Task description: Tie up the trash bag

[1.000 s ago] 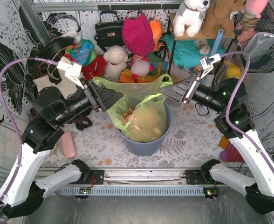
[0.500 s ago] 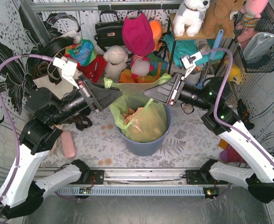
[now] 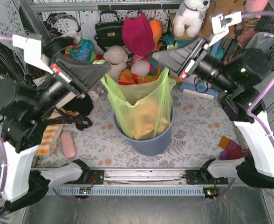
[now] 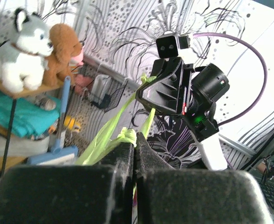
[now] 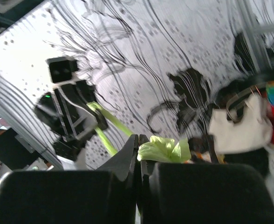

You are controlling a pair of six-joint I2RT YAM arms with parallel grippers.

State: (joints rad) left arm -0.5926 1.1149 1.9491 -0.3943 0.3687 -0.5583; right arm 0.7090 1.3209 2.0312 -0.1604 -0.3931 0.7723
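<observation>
Standing in the blue bin (image 3: pixel 148 144) on the bench (image 3: pixel 195 119), the trash bag (image 3: pixel 139 107) is pulled taut upward, its top corners pinched by the left pincer (image 4: pixel 133 148) and right pincer (image 5: pixel 138 150).

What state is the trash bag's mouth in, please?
Open, untied: the left gripper and right gripper hold the handles of the trash bag apart, its mouth gaping.

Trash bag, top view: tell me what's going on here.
Two arms are working the trash bag, which sits in a blue bin. The left gripper and right gripper are each shut on a top corner, holding them up and apart. The handles are not tied yet.
</observation>
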